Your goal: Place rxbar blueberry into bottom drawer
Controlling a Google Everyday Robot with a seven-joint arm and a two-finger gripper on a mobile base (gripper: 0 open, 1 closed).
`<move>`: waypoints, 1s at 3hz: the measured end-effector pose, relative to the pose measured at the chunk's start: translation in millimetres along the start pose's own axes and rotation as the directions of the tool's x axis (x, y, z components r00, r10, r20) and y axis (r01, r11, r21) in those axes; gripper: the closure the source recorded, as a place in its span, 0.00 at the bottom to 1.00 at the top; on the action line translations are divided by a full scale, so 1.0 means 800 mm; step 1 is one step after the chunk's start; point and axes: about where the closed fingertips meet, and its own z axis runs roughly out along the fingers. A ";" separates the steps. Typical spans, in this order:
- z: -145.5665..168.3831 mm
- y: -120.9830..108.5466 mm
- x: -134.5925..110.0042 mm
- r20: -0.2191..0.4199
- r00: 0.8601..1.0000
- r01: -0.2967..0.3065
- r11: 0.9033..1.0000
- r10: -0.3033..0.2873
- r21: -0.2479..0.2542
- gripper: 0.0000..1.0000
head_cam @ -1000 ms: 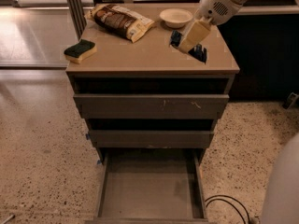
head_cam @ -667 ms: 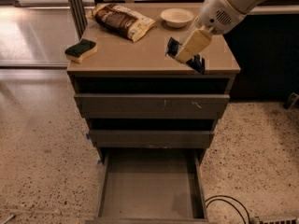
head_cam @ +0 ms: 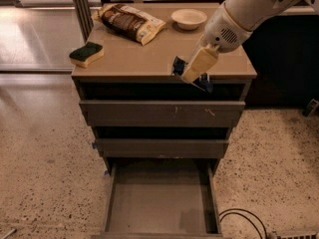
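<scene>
Gripper (head_cam: pixel 191 75) shifted to countertop (head_cam: pixel 134 59) front edge, rxbar blueberry (head_cam: pixel 204 82) clamped inside.

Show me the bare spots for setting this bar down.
The bottom drawer floor is bare wall to wall. On the cabinet top, free between sponge and the hand holding the rxbar blueberry; crowded at the back around snack bag and bowl.

The pincer (head_cam: pixel 192 74) at the counter's (head_cam: pixel 134 59) front right edge looks like smooth cream plastic, clamped on the snack bar (head_cam: pixel 177 66) in its slightly shiny dark-blue wrapper. Counter top's a matt tan, laminate by the look of it. The bottom drawer (head_cam: pixel 154 203) has a dull flat grey base, and the floor (head_cam: pixel 45 173) is speckled polished stone.
</scene>
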 end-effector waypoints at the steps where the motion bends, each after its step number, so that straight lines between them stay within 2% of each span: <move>1: 0.028 0.017 0.015 -0.006 1.000 -0.023 0.999 0.023 -0.026 1.00; 2: 0.078 0.055 0.034 -0.008 0.999 -0.048 0.994 0.048 -0.095 1.00; 3: 0.145 0.117 0.052 -0.009 0.998 -0.055 0.973 0.054 -0.223 1.00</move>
